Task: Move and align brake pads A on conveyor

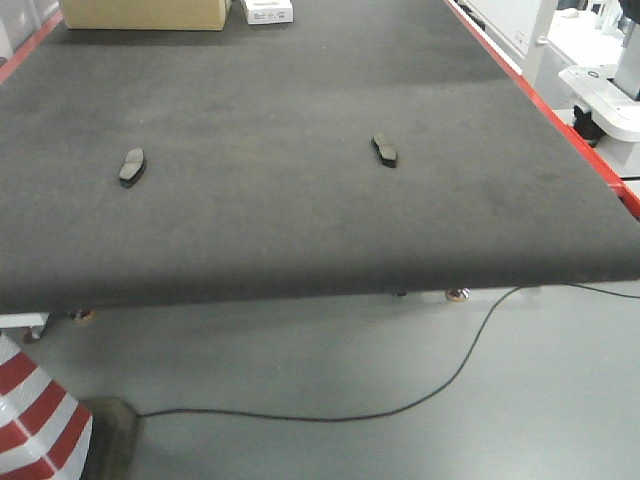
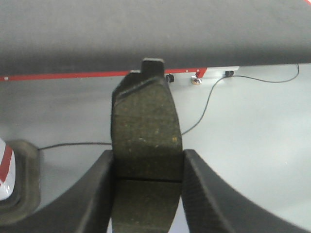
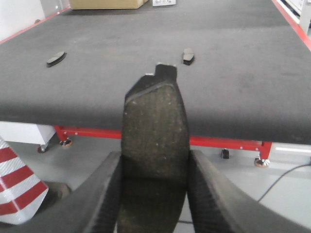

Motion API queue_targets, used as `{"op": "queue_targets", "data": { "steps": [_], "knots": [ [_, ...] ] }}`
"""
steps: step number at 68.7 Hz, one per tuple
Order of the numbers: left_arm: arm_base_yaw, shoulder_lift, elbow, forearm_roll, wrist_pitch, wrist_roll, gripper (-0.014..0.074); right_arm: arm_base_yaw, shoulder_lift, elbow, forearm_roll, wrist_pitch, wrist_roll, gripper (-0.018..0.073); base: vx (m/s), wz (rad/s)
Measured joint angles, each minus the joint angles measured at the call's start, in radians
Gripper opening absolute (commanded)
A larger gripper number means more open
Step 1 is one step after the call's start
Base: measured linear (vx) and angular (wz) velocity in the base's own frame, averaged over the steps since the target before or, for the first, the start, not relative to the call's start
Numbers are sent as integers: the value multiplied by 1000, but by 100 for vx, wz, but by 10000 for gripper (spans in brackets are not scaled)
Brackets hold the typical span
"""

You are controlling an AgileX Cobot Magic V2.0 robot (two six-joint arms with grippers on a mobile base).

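Pads [image 2: 146, 145] [image 3: 154, 141] stand lengthwise, tabs pointing toward the conveyor [image 1: 300, 220], each clamped in its pincer [image 2: 148, 189] [image 3: 154, 194], left and right.

The wide charcoal carpet-textured conveyor counter [image 1: 300, 220] has red edge strips and carries two small flat dark-grey brake pads [image 1: 132, 166], while the near-left cone [image 1: 35, 415] is striped red and white on smooth grey floor [image 1: 400, 400].

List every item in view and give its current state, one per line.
Left gripper: shut on a brake pad, tab pointing away.
Right gripper: shut on a second pad.
Left pad on belt: lying flat, loose.
Right pad on belt: lying flat, loose.
Conveyor: carries two pads.
Cardboard box: on the belt's far end.
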Motion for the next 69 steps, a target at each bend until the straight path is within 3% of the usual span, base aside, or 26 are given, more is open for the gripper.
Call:
{"op": "queue_targets", "data": {
  "steps": [69],
  "knots": [
    [0, 0, 0, 0, 0, 0, -6, 0, 0, 0, 0, 0, 0, -4, 37, 6]
  ]
}}
